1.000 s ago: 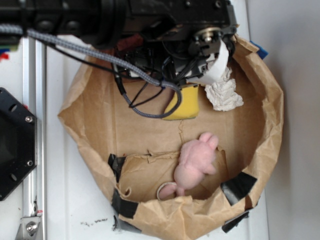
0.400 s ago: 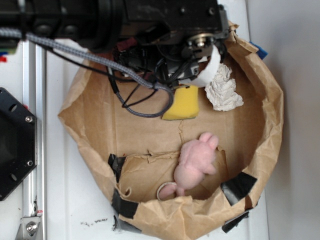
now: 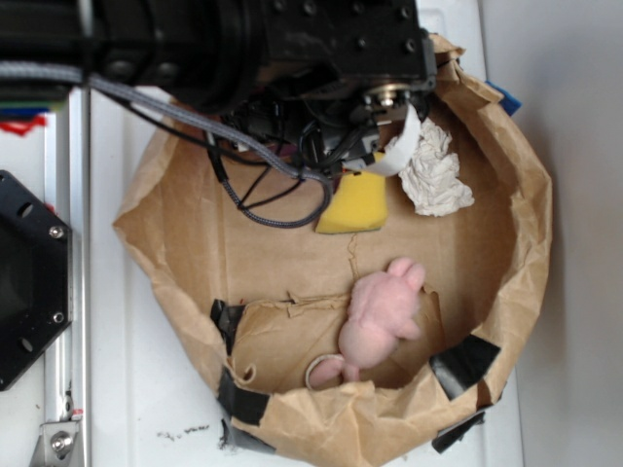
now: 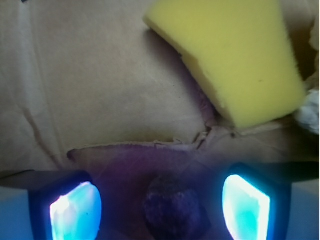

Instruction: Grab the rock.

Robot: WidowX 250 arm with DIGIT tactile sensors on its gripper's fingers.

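Rock (image 4: 176, 209) between open gripper (image 4: 162, 207) fingers

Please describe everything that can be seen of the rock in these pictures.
The rock shows only in the wrist view, at the bottom of the frame; in the exterior view the arm hides it. It is a small, dark brown-grey lump, roundish, with a rough, grainy surface. It lies on the brown paper in shadow, between the two glowing fingers of the open gripper, with a gap on each side. The yellow sponge lies beyond it, apart from it.
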